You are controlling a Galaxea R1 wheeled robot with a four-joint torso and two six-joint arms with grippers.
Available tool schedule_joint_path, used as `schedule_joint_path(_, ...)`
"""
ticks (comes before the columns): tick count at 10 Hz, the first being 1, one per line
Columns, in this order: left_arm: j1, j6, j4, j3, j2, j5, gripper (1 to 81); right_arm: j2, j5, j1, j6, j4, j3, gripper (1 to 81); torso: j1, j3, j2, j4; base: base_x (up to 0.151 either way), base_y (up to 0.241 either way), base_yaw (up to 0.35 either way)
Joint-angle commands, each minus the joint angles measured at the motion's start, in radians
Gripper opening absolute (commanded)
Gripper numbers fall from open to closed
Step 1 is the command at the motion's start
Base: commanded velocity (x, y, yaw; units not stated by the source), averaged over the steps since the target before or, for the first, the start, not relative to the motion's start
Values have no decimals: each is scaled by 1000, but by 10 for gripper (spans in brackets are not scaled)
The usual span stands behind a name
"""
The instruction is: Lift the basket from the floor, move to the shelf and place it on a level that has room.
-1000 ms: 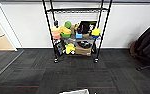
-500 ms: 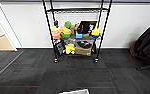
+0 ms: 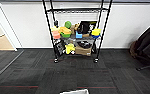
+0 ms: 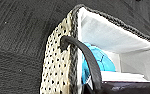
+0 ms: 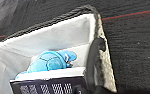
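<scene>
The basket (image 3: 74,91) is a beige woven one with a pale lining, and just its rim shows at the near edge of the head view, on the dark carpet floor (image 3: 41,72). The left wrist view has the basket's (image 4: 56,65) woven side close up, with a dark handle (image 4: 88,57) arching over it. In the right wrist view the basket (image 5: 53,37) shows its other dark handle (image 5: 92,62), which runs down into my right gripper. A blue soft toy (image 5: 51,61) and a dark box (image 5: 46,85) lie inside. The shelf (image 3: 76,37) stands ahead by the wall; its upper level (image 3: 77,10) looks bare.
The rack's middle and lower tiers hold colourful toys and a brown cardboard box (image 3: 83,50). A thin red line (image 3: 18,86) crosses the carpet near me. Tan wooden flooring (image 3: 1,43) lies beyond a doorway at left. A dark draped chair (image 3: 148,42) stands at right.
</scene>
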Motion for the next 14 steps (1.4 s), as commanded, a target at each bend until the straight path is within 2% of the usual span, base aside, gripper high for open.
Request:
schedule_joint_path(1,-113,-7,-2,27,-5,29,10,10,-47,110,1,16,24,10,0,0,0,0,0,0,0)
schedule_joint_path(4,-109,-10,-6,45,0,55,10,0,-48,104,4,34,31,10,0,0,0,0,0,0,0)
schedule_joint_path(7,-103,-13,-17,57,-14,147,10,-92,-30,87,6,150,158,10,0,0,0,0,0,0,0)
schedule_joint_path(9,-103,-13,-14,97,-34,154,10,-143,19,67,4,219,234,10,0,0,0,0,0,0,0)
schedule_joint_path(10,-107,-13,-9,149,-57,151,10,-152,62,54,6,242,256,10,-64,0,100,0,0,0,0)
schedule_joint_path(12,-115,-11,-5,214,-92,141,10,-166,113,35,6,276,303,10,-71,0,111,0,0,0,0)
schedule_joint_path(14,-122,-10,-5,266,-120,138,10,-206,153,27,6,298,379,10,-107,0,168,0,0,0,0)
